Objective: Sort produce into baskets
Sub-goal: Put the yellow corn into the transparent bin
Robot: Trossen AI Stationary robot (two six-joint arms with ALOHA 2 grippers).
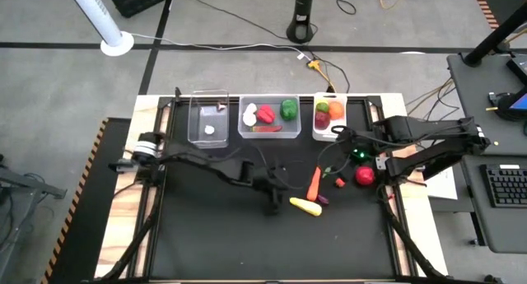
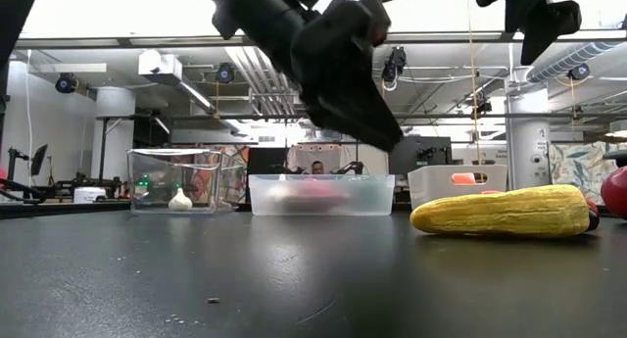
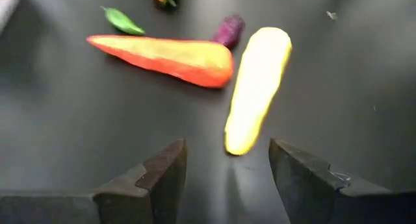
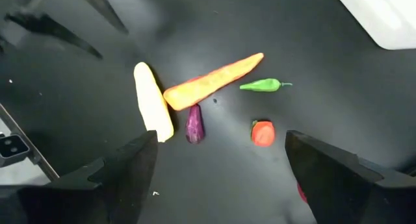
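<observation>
Black matte table top (image 1: 247,243) sits on a pale wooden board, the landmark for all positions below. Floor around it is grey concrete (image 1: 66,78) crossed by dark tape lines. Beyond the table's far-left corner, a white round pole base (image 1: 116,44) stands on the floor; beyond the far edge near centre, a black stand foot (image 1: 302,29) with loose cables trailing from it. To the table's right, a dark side desk (image 1: 494,136) carries a black keyboard (image 1: 503,186). From table height, the room behind shows an exposed ceiling with grey ducts (image 2: 245,78), a white column (image 2: 115,142) and bright overhead light.
</observation>
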